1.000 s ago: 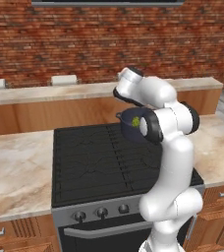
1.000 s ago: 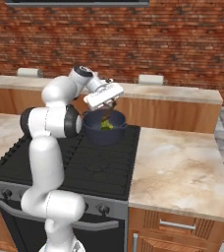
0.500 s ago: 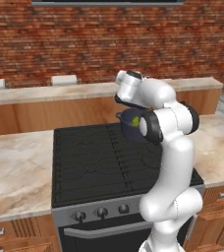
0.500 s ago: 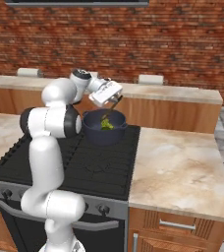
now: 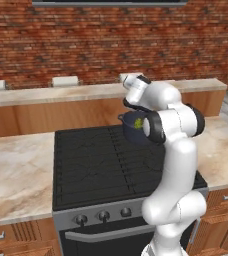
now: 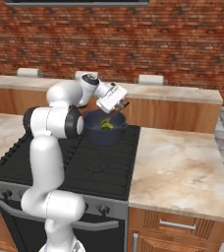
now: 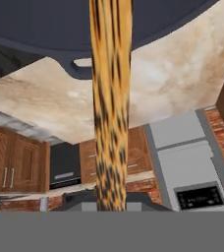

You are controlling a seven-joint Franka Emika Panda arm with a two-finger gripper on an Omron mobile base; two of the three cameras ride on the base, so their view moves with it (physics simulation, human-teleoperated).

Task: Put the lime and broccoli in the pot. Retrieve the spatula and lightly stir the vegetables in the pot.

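Two green vegetables [image 6: 106,124] are seen lying inside the pot [image 6: 104,133], which is set at the back right corner of the black stove [image 6: 79,162] beside the marble bench [image 6: 178,167]. The gripper [image 6: 120,109] is held just above the pot's right rim, and the spatula [image 7: 110,98] is gripped between its fingers, the wooden handle being shown in the hand view running up the middle toward the pot's dark rim [image 7: 60,34]. A brick wall [image 5: 111,45] is seen behind the rear bench [image 5: 46,95].

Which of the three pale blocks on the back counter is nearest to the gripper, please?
The middle block, just behind the arm's wrist. The gripper holds the spatula above the pot; the other blocks sit farther off.
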